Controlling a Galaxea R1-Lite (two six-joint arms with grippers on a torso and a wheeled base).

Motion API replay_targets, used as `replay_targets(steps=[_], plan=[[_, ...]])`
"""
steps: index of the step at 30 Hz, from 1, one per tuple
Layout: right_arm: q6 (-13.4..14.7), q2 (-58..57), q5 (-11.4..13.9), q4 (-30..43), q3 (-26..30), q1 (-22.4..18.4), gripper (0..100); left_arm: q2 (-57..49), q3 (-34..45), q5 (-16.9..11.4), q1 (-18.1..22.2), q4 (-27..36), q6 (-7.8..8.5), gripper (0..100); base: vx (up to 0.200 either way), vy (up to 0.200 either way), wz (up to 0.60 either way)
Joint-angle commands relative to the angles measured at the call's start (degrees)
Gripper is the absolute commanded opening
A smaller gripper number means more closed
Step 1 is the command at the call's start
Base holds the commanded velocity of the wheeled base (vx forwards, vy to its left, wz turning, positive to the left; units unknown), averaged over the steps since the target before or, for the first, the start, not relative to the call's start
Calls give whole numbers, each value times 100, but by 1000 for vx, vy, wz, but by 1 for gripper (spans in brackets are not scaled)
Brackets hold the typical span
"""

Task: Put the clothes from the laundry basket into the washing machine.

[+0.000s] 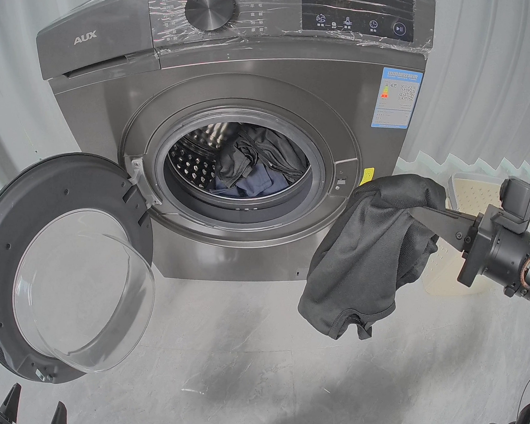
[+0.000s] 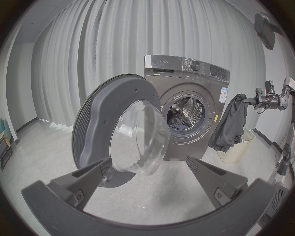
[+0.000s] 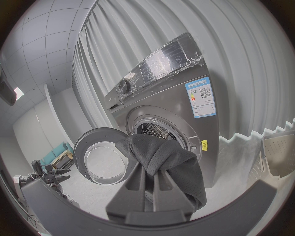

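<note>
Currently my right pincer (image 1: 424, 213) is clamping a dark grey garment (image 1: 369, 257) — it is hanging above the floor, just right of the washing machine (image 1: 238, 68) opening and in front of the laundry basket (image 1: 478, 193). Other clothes (image 1: 256, 159) are lying inside the drum. My left pincer (image 1: 37, 397) is idling low — fingers wide apart — below the swung-open door (image 1: 66, 263).

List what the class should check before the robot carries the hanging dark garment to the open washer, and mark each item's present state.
1. Access: washer door wide open: ok.
2. Grip: right gripper shut on dark garment: ok.
3. Clearance: garment hangs off the floor: ok.
4. Space: drum has room, clothes inside lie low: ok.
5. Path: left gripper open, low, away from the opening: ok.
6. Remaining load: laundry basket contents: cannot tell.
</note>
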Motion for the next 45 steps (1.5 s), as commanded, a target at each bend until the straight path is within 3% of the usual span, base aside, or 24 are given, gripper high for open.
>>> replay_targets(steps=[1,13,24,27,32,35,38,41,43,45], plan=[[1,1,2,-3,-2,-3,0,-75,92,2,2,0,-13,100,200,0,0],[-8,10,2,-3,33,-3,0,-75,92,11,2,0,-13,100,0,0,0],[1,195,11,-20,86,32,0,-75,92,11,2,0,14,100,0,164,0],[27,212,2,-20,77,164,0,-84,92,11,2,-9,66,100,0,0,0],[27,379,2,-29,-20,621,0,-84,101,2,2,-9,286,100,0,0,0],[80,634,-16,-47,-134,964,0,-84,101,28,11,-9,207,100,0,0,0],[115,871,-42,-381,-187,1131,0,-84,101,37,19,-9,163,100,0,0,0],[106,1205,-95,-978,-248,1148,0,-84,101,28,19,-27,286,100,0,0,0],[89,1364,-139,-1233,-292,1157,0,-93,22,37,28,-115,260,100,0,0,0],[98,1636,-192,-1479,-406,1201,0,276,-751,-306,116,-493,93,100,0,0,0]])
